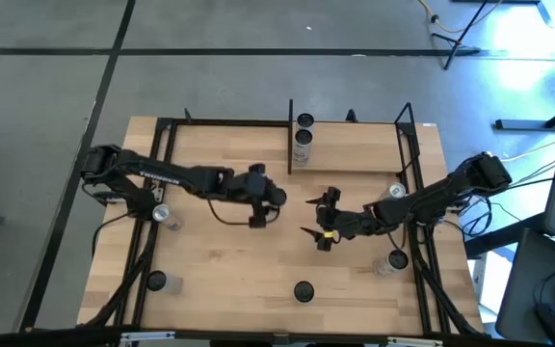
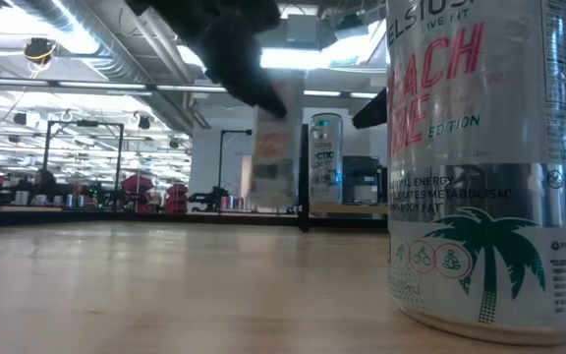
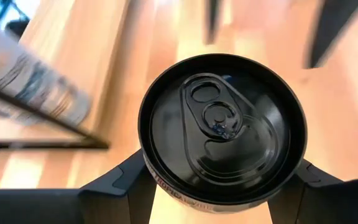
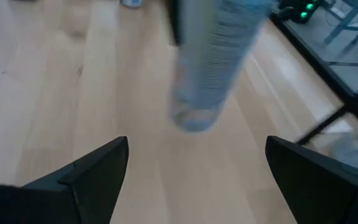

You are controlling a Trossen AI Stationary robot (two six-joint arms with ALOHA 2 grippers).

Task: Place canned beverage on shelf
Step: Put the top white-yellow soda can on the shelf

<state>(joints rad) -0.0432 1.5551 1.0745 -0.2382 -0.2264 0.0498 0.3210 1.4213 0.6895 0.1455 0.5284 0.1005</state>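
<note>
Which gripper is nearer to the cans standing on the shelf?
Left. The left gripper, shut on a can, is just in front of the shelf cans; the open right gripper sits farther back.

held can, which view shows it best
Left wrist view: the can fills it, black top between the left gripper fingers. High view shows its black top at the gripper's tip; low and right wrist views show only a blur.

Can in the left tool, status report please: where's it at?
Left tool shut on black-topped can, held above mid-table. Right tool open, empty, waiting nearby. Shelf holds two cans at its left end; rest free.
</note>
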